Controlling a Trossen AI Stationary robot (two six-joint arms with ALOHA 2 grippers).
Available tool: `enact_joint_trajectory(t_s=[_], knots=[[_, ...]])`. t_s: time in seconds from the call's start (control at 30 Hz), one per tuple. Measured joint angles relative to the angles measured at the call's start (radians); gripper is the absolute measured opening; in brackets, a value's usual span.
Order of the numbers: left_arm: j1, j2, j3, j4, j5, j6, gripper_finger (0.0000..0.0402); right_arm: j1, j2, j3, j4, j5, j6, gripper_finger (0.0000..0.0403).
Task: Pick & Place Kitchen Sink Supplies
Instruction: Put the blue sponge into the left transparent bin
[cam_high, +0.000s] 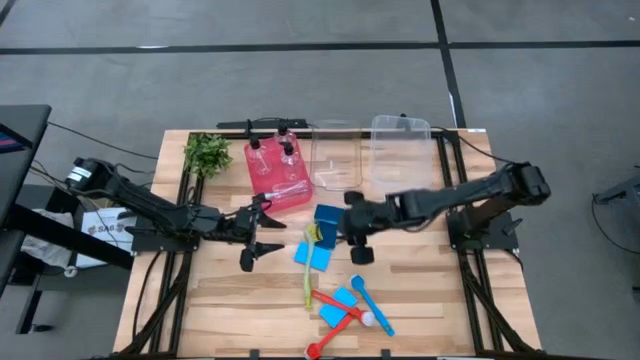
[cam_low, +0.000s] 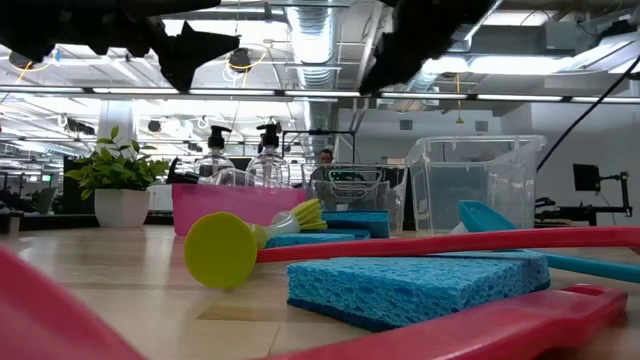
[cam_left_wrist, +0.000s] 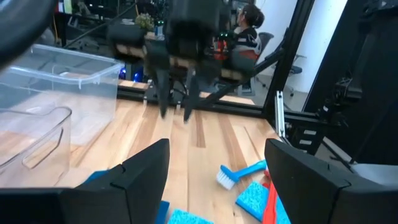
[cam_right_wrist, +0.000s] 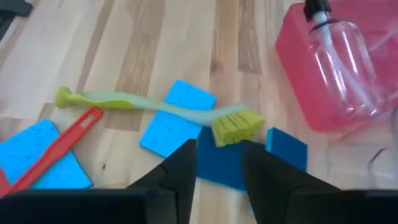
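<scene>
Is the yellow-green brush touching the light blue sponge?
Touching. In the right wrist view, the yellow-green brush has its handle lying straight across the top of the light blue sponge, with no gap visible between them.

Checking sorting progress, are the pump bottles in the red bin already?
Yes: three pump bottles sit inside the red bin, upright.

Your two arms are all matte black, chunky jointed links with black cables trailing off the bases. The left gripper (cam_high: 262, 243) and right gripper (cam_high: 357, 243) both end in flat, angular black fingers (cam_left_wrist: 145, 177), tapering toward the tips.
</scene>
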Motion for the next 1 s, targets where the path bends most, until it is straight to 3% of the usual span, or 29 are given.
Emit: enact_joint_trajectory(t_s=[0.17,0.4,0.83,1.0], knots=[[0.0,0.014,0.0,0.029,0.0,0.0,0.0266,0.078,0.007,-0.127,0.159,0.092,0.027,0.0102],[0.001,0.014,0.0,0.042,-0.001,0.0,0.0266,0.092,0.088,-0.145,0.127,0.223,0.027,0.0107],[0.001,0.014,0.0,0.042,-0.001,0.0,0.0266,0.06,0.251,-0.144,0.142,0.227,0.019,0.0218],[0.001,0.014,0.0,0.042,-0.001,0.0,0.0266,0.052,0.264,-0.144,0.153,0.281,-0.006,0.0229]])
